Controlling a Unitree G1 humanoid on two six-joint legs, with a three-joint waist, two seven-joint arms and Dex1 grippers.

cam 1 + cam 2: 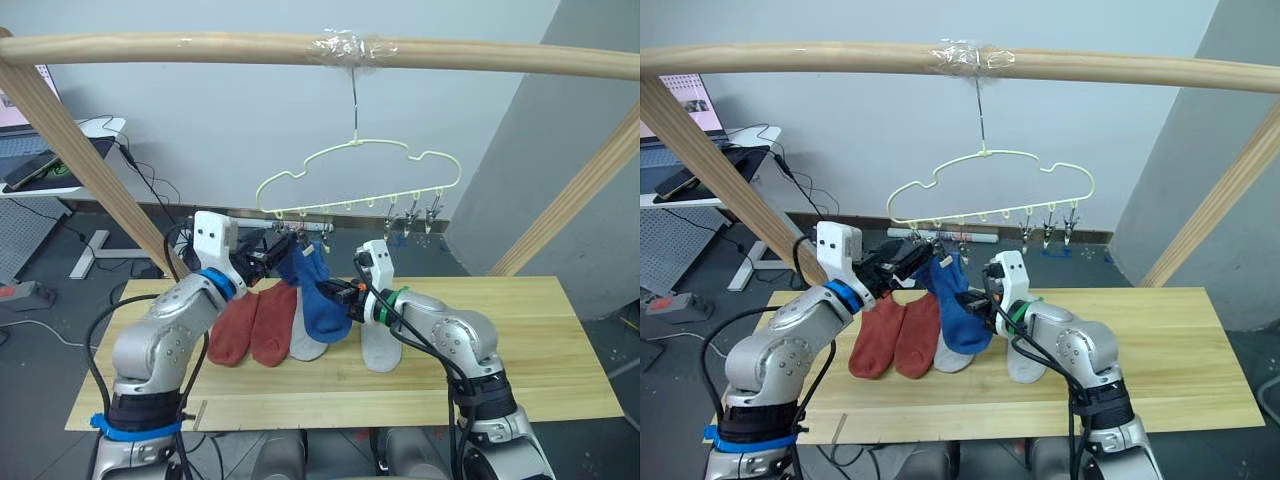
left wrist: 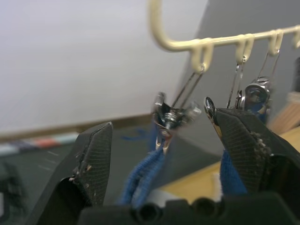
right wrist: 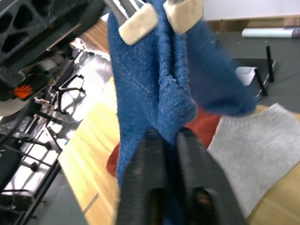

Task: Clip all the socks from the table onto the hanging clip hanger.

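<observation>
Sock: blue sock (image 1: 322, 300) hanging at frame centre, top edge up at the left end of the clip hanger (image 1: 360, 180), body draping down toward the table (image 1: 560, 340)
Handling: soft knit, light, floppy; it is folding and sagging wherever it is not supported, so best taken at the cuff edge with fabric bunched, not mid-body
Right gripper: right gripper (image 1: 335, 291) is pinching the blue sock mid-body, fingers (image 3: 154, 173) closed narrow on a fold of fabric, sock rising straight above them in the right wrist view
Left gripper: left gripper (image 1: 268, 252) is sitting left of centre, jaws spread wide either side of a grey metal clip (image 2: 169, 117), not touching it from what I can see
Clip: appears to be biting blue fabric already, blue strands trailing below it between the left fingers
Rest: two rust-red socks (image 1: 252, 325) and grey socks (image 1: 380, 345) lying flat on the table, just below and beside the hanging blue one
Second blue sock: cannot tell it apart from the hanging one
Free clips: several hanging at the right end of the hanger (image 1: 412, 218)
</observation>
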